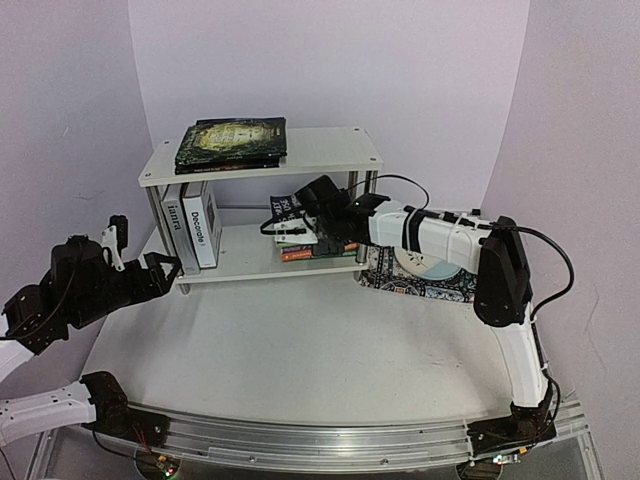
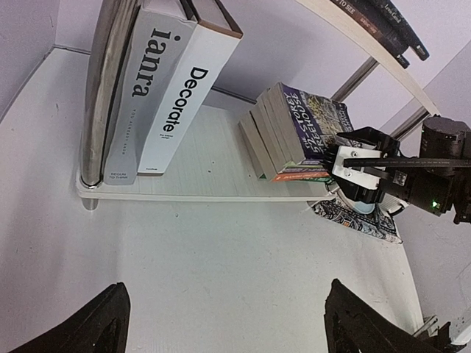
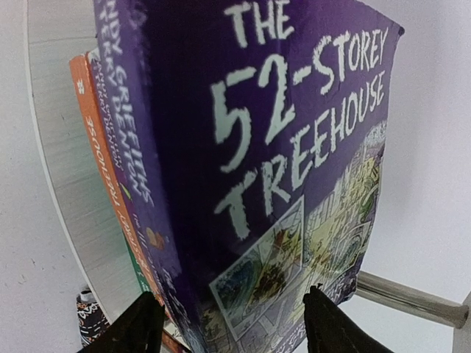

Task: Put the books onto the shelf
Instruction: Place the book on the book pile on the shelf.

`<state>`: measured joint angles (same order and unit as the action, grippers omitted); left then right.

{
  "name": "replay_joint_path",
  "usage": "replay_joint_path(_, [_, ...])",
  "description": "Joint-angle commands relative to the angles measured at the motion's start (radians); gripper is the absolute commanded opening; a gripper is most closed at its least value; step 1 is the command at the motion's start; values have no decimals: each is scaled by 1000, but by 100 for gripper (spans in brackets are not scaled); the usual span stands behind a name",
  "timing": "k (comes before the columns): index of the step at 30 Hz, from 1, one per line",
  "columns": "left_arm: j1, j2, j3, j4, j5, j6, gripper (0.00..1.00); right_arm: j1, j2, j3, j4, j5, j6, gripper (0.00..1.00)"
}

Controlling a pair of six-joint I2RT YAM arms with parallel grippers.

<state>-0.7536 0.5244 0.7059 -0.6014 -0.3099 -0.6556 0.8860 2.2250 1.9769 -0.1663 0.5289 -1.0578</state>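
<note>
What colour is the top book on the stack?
Purple; the book shows best from the right wrist.

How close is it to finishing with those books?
Nearly finished, it seems. Done: dark books lie atop the shelf; two white hardbacks stand below, beside a paperback stack. In hand: the right gripper straddles the purple book topping that stack; whether it grips is unclear. The left gripper is open, empty. Left: no loose book shows on the table.

left arm (image 1: 60, 290) cropped at frame edge, mat (image 1: 442, 287) half hidden by right arm (image 1: 440, 232), right gripper (image 3: 232, 323) grip on purple book (image 3: 280, 147) unresolved
</note>
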Motion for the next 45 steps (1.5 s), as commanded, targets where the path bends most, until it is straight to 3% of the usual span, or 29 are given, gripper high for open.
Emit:
replay_joint_path(1, [-3,15,22,17,0,-4,93,-2,-60,-9,-36,-2,43,68])
replay_joint_path(5, [-2,22,30,17,3,-1,93,-3,-73,-6,-38,-16,56,49])
replay_joint_path(8, [-3,24,34,17,6,0,93,-2,-71,0,-38,-13,53,46])
replay_joint_path(34, [-3,22,27,17,8,-6,93,-34,26,112,-45,-2,12,50])
replay_joint_path(39, [-3,28,24,17,6,-5,93,-37,27,106,-47,2,12,60])
replay_joint_path(42, [-3,32,24,17,9,-5,93,-36,18,102,-61,-5,25,94])
replay_joint_path(45, [-3,31,21,17,15,-5,93,-32,-11,84,-78,-26,55,98])
